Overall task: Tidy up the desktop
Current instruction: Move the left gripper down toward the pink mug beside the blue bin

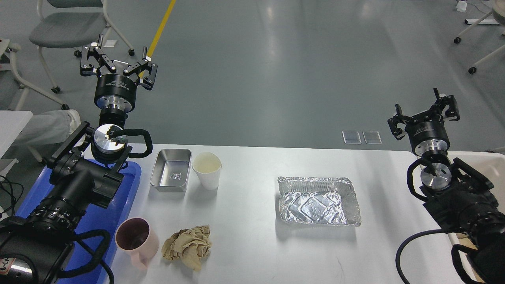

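The white desktop (252, 244) fills the lower half of the head view. On it stand a steel rectangular tin (171, 170), a white paper cup (207, 169), a crumpled foil tray (318, 201), a pink cup (136, 238) and a ball of crumpled brown paper (188, 245). My left gripper (118, 59) is raised above the far left edge, open and holding nothing. My right gripper (424, 112) hovers beyond the far right edge, also open and holding nothing.
A blue plastic tray (128, 185) lies at the desktop's left side, mostly under my left arm. A cream bin (479, 161) sits at the right edge behind my right arm. Chairs stand on the grey floor beyond.
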You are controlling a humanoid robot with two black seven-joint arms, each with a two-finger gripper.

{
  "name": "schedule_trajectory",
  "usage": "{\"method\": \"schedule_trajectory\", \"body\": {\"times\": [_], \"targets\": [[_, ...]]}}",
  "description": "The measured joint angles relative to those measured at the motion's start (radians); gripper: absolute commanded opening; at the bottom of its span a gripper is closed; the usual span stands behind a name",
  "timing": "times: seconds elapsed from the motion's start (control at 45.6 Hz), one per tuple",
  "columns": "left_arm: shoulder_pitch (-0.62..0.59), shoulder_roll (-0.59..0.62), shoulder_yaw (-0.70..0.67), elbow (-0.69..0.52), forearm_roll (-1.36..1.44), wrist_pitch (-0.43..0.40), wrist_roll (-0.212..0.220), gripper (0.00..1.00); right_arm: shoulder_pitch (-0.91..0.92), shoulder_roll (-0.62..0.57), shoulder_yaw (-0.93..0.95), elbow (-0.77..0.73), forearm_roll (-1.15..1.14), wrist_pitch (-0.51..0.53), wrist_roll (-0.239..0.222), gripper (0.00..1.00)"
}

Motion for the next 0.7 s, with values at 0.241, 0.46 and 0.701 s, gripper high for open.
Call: {"method": "schedule_trajectory", "body": {"times": [0.241, 0.46, 0.701], "targets": [[0.000, 0.000, 0.000, 0.000, 0.000, 0.000, -0.004, 0.97, 0.000, 0.000, 0.000, 0.000, -0.001, -0.001, 0.000, 1.00], [-0.001, 0.002, -0.005, 0.000, 0.006, -0.005, -0.010, 0.97, 0.001, -0.001, -0.002, -0.001, -0.001, -0.001, 0.000, 1.00], [0.012, 0.011, -0.001, -0.004, 0.024, -0.016, -0.038, 0.97, 0.002, 0.000, -0.009, -0.003, -0.004, -0.005, -0.003, 1.00]]}}
